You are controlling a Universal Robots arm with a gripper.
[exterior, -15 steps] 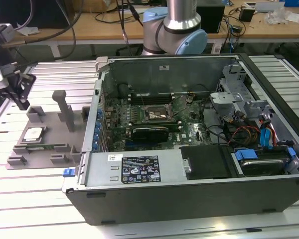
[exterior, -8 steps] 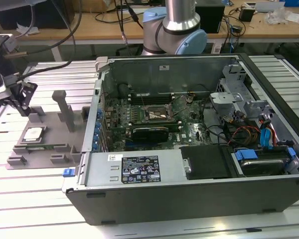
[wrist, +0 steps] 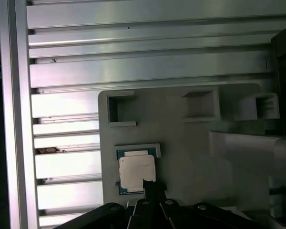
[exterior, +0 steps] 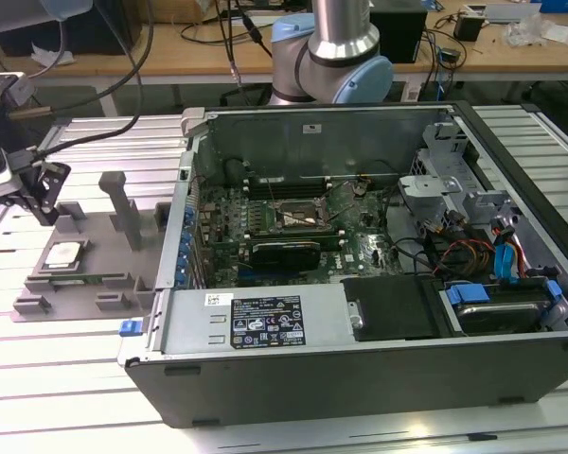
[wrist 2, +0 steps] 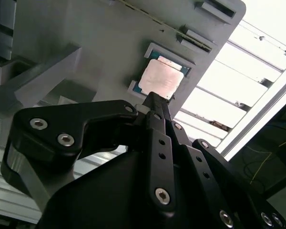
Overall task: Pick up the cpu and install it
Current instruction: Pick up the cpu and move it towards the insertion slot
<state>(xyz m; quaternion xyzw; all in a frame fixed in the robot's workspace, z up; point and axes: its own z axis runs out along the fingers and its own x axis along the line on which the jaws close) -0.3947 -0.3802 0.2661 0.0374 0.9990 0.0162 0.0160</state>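
Note:
The cpu [exterior: 64, 253], a small square chip with a shiny silver top, lies flat in a pocket of the grey plastic fixture [exterior: 104, 276] at the exterior view's left. My gripper [exterior: 46, 214] hangs above the fixture, just beyond the cpu and clear of it. Both wrist views show the cpu [wrist 2: 161, 77] [wrist: 137, 171] in its pocket, with the black fingers drawn together to one tip [wrist 2: 153, 98] [wrist: 148, 183] at the chip's edge. The gripper is shut and holds nothing. The dark metal-framed socket [exterior: 298, 219] sits on the motherboard inside the open computer case [exterior: 265, 326].
Upright grey blocks [exterior: 123, 203] rise from the fixture beside the cpu. The case wall [exterior: 175, 236] stands between fixture and motherboard. Cables and drive bays [exterior: 492, 255] fill the case's far side. The arm's base [exterior: 331, 57] stands behind the case on a ribbed aluminium table [exterior: 66, 378].

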